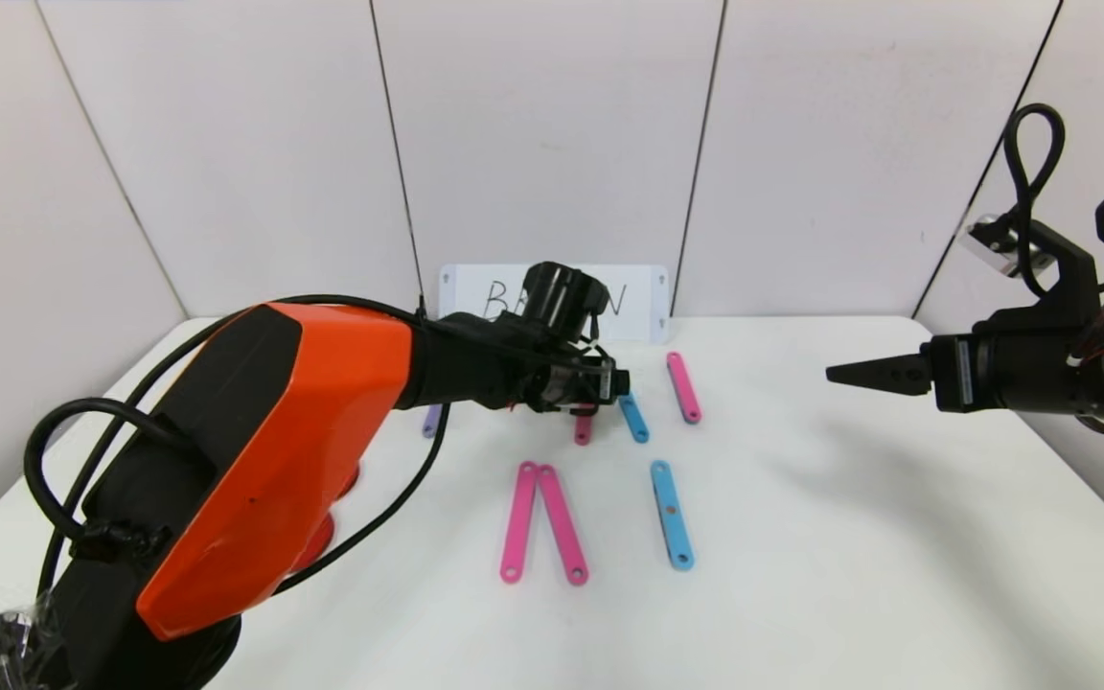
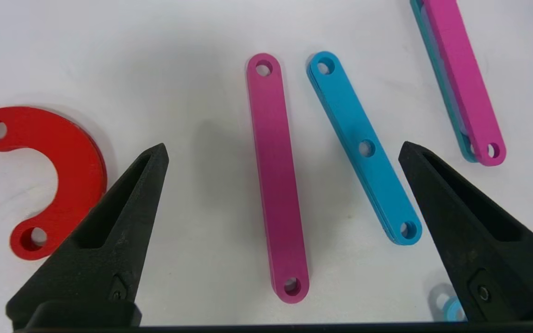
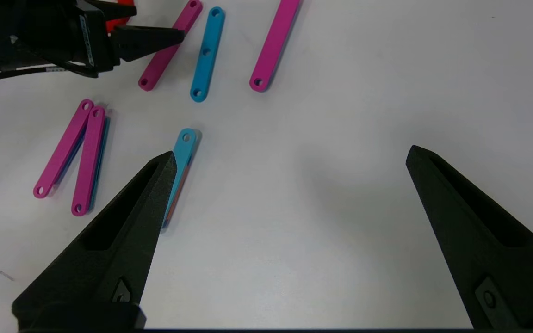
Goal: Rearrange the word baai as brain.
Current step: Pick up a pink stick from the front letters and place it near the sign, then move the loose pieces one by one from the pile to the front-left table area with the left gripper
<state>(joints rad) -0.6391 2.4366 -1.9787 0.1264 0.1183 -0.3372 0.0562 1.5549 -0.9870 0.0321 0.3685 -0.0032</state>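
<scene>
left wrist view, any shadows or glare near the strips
Left wrist view: soft shadows fall beside the pink strip and red curve, with no glare on the table. Head view: the left claw hides part of the white card.

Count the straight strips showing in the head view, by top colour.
Pink strips: 4
Light-blue strips: 2
Purple strip: 1, partly hidden
Total: 7
</scene>
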